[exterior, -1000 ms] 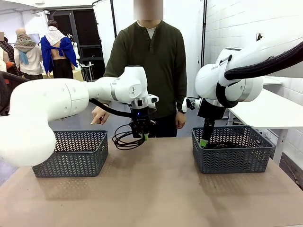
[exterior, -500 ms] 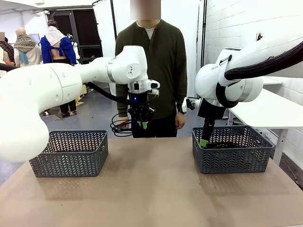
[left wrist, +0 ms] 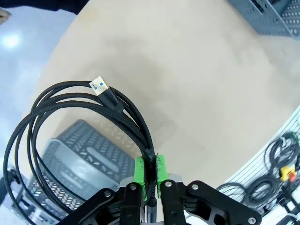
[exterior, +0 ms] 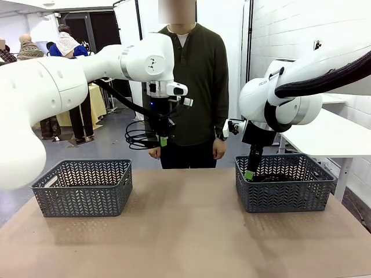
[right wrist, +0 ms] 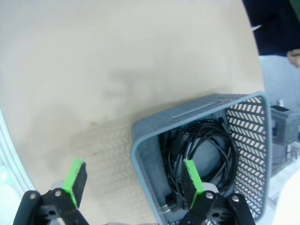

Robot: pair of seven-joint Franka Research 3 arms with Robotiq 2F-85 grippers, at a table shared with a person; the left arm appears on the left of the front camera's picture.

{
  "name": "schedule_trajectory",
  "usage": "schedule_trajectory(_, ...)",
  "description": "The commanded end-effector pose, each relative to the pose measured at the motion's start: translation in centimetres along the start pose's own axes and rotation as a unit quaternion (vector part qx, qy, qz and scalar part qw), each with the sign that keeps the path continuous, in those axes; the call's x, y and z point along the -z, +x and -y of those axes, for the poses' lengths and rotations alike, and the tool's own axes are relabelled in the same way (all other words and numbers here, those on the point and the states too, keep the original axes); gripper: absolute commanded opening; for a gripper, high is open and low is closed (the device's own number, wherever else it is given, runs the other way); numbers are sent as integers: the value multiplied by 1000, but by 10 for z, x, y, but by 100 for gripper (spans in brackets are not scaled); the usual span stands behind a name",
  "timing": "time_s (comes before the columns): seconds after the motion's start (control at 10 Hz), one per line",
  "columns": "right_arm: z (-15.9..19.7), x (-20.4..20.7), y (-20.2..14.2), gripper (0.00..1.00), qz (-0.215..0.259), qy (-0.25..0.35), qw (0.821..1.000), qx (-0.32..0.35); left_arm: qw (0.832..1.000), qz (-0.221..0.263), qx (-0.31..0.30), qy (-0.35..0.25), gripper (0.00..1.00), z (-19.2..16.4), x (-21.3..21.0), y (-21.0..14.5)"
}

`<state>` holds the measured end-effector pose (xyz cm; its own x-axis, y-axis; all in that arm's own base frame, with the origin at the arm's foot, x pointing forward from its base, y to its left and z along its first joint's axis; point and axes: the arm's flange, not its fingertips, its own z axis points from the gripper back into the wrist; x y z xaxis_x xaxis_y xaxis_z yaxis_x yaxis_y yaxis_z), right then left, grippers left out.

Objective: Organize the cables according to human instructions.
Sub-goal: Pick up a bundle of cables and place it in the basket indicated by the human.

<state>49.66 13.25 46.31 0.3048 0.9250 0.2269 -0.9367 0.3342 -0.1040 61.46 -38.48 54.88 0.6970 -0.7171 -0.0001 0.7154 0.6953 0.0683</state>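
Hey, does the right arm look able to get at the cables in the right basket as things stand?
Probably yes. The right gripper hangs open at the near rim of the right basket, and the cables lie uncovered in it. One of its fingers is already over the basket, and nothing sits between them.

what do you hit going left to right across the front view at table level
left basket → coiled cable hanging from the left pincer → person → right pincer → right basket
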Motion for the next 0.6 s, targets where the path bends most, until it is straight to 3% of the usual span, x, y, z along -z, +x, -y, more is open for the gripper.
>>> schedule_trajectory(0.0, 2, 0, 1, 100, -5, 0, 1000, 0, 999, 12, 46, 14, 0, -18, -9, -33)
schedule_trajectory(0.5, 2, 0, 1, 100, -5, 0, 1000, 0, 991, 20, 135, 5, 0, -50, -4, -113)
